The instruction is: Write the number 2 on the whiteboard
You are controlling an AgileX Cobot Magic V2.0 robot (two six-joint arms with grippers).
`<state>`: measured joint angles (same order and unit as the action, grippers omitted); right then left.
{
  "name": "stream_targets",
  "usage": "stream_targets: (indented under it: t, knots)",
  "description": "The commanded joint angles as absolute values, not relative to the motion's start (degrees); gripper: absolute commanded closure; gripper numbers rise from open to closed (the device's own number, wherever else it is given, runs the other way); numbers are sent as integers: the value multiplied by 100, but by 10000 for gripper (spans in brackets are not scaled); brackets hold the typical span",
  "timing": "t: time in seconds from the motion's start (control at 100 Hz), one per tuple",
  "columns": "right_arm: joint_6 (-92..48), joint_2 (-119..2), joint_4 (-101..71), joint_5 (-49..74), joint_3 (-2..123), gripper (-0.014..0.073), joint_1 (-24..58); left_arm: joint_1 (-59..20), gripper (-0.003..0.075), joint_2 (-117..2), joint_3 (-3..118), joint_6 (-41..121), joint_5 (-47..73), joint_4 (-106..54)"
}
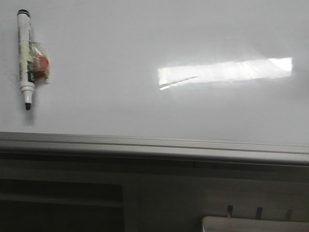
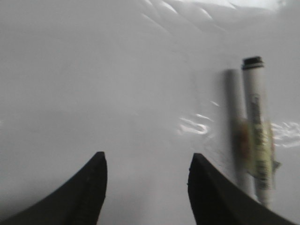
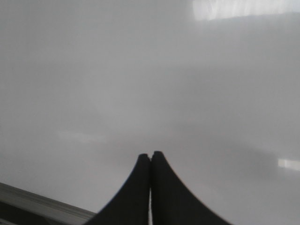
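Observation:
The whiteboard [image 1: 145,38] fills the front view, glossy white with a bright rectangular reflection. No number 2 shows on it. A white marker [image 1: 24,58] with a black tip lies at its far left, a taped red piece on its side. It also shows in the left wrist view [image 2: 257,131]. My left gripper [image 2: 146,161] is open and empty over bare board, the marker just beside one finger. My right gripper [image 3: 150,155] is shut on nothing over bare board [image 3: 140,70]. Neither gripper shows in the front view.
The grey metal rail [image 1: 154,145] runs along the board's bottom edge, with dark space below it. It also shows at a corner of the right wrist view [image 3: 33,204]. A pale object with small pegs [image 1: 256,223] sits under the rail at the right.

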<state>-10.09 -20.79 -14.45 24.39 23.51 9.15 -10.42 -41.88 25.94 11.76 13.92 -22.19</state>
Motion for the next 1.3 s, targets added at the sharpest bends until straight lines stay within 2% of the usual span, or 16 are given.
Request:
stream_targets:
  t: [0.0,0.16,0.25,0.42,0.55,0.72,0.92,0.96,1.09,1.29]
  knots:
    - [-1069,-2169,-1517,1942,2533,672,890,-1709,352,-4394,2734,1207,696,-2369]
    - [-1069,-2169,-1530,2026,2533,672,890,-3005,352,-4753,2734,1207,-51,-2162]
    - [-1069,-2169,-1530,2083,2533,672,890,-3456,353,-4930,2734,1207,-119,-2059]
    - [-1069,-2169,-1530,2080,2533,672,890,-3668,353,-5334,2734,1181,-351,-2284]
    - [-1069,-2169,-1530,2080,2533,672,890,-3668,358,-5706,2734,1181,-822,-3040]
    - [-1069,-2169,-1530,2016,2533,672,890,-3668,440,-6172,2734,1181,-959,-3276]
    - [-1069,-2169,-1530,1833,2533,672,890,-3668,481,-6664,2734,1181,-1114,-3451]
    - [-1069,-2169,-1530,1831,2533,672,890,-3668,526,-6753,2734,1181,-1113,-3451]
    - [-1069,-2169,-1530,1878,2533,672,890,-3668,742,-6852,2734,1181,-1113,-3451]
    - [-1276,-2169,-1661,2307,2629,672,987,-3880,741,-6571,2734,1181,-862,-2767]
